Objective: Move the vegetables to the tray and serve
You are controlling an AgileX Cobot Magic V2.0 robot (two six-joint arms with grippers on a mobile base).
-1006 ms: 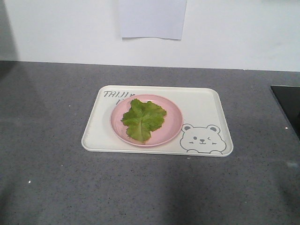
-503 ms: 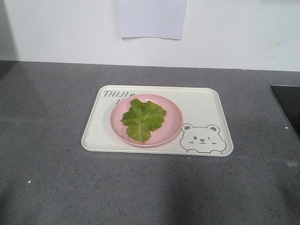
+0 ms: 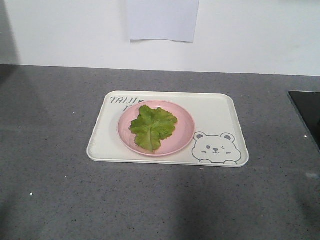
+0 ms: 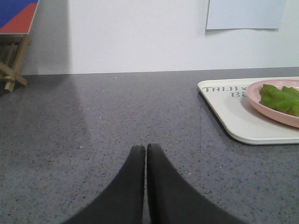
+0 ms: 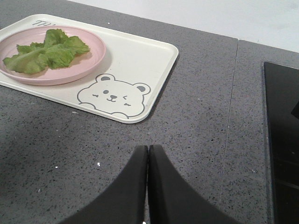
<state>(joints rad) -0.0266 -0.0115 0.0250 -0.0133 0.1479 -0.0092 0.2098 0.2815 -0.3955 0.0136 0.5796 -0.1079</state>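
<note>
Plainly, tray (image 3: 220,112) reads "TAIJI", w/ bear.

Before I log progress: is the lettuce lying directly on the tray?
No, the lettuce lies on the pink plate, which sits on the tray.

Bright green lettuce (image 3: 152,127), pink plate (image 3: 184,134), cream tray (image 3: 220,117) with grey lettering and bear face, speckled dark grey counter (image 3: 60,190).
</note>
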